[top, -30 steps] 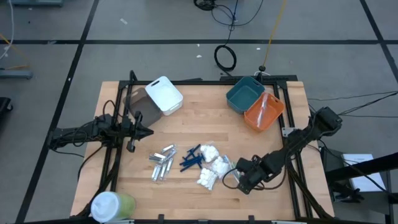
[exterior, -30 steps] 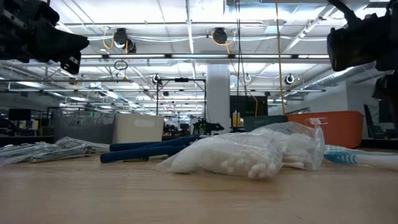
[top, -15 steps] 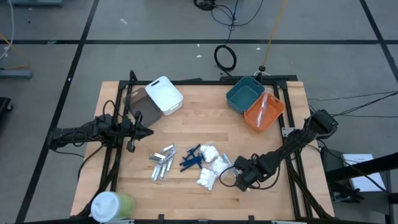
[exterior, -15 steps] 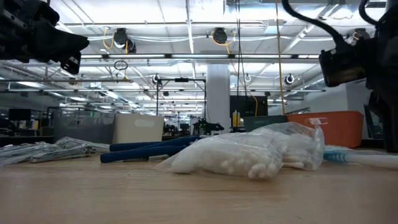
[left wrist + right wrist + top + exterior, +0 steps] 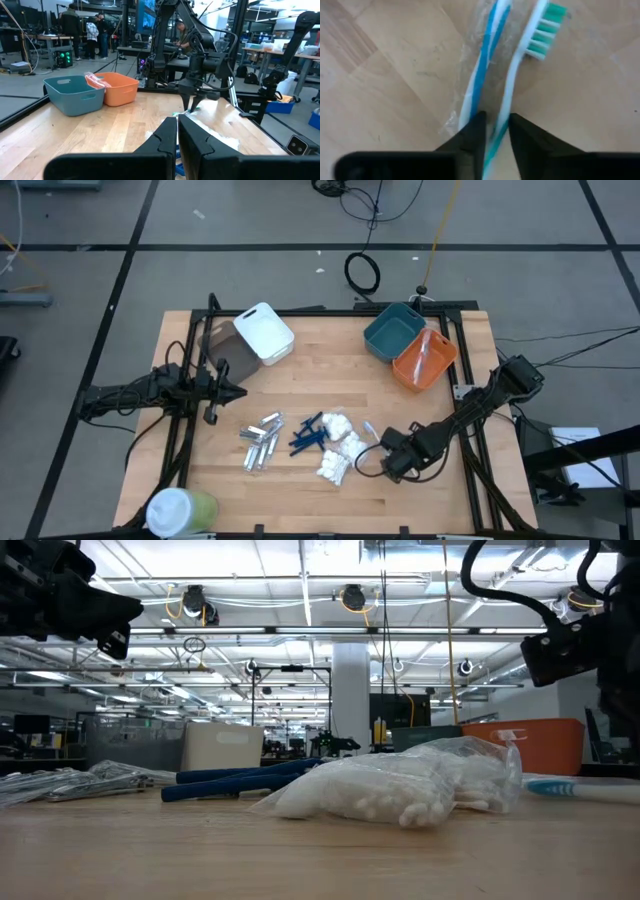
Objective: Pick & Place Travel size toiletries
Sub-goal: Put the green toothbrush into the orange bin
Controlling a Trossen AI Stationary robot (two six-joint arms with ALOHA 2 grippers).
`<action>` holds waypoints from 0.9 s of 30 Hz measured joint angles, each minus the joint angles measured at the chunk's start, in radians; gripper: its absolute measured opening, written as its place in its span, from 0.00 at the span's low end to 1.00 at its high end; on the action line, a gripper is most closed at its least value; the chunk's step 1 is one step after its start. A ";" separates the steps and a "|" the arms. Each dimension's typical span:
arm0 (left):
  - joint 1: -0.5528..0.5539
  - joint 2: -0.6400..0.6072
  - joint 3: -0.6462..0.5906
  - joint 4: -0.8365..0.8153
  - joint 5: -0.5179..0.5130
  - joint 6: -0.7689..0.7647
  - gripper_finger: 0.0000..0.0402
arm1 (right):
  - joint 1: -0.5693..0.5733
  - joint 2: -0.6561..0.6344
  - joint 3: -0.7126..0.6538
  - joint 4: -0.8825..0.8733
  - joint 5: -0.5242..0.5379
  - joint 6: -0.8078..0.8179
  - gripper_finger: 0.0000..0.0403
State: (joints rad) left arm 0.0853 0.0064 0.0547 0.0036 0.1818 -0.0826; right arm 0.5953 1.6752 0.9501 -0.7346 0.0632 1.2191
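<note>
toothbrush [image 5: 520,85]: near right of table, beside the cotton packets [image 5: 338,450], on the wood
right gripper [image 5: 494,131]: fingers pinched on the handle; a second wrapped toothbrush [image 5: 479,75] touches it
advice: lift only one, carry to orange bin [image 5: 425,360]
left gripper [image 5: 177,136]: clenched, waiting at left

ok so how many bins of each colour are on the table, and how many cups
white bin: 1
teal bin: 1
orange bin: 1
grey bin: 1
green cup: 1
total: 5
</note>
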 joint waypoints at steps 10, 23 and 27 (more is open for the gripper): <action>0.000 0.000 0.000 0.000 0.000 0.000 0.04 | 0.000 -0.128 -0.006 -0.030 0.007 0.013 0.07; 0.000 0.000 0.000 0.000 0.000 0.000 0.04 | 0.002 -0.343 -0.005 -0.037 0.427 -0.011 0.05; 0.000 0.000 0.000 0.000 0.000 0.000 0.04 | 0.002 -0.409 -0.005 -0.093 0.662 -0.011 0.05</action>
State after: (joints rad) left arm 0.0856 0.0066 0.0547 0.0036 0.1821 -0.0826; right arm 0.5972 1.2665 0.9455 -0.8271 0.7257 1.2078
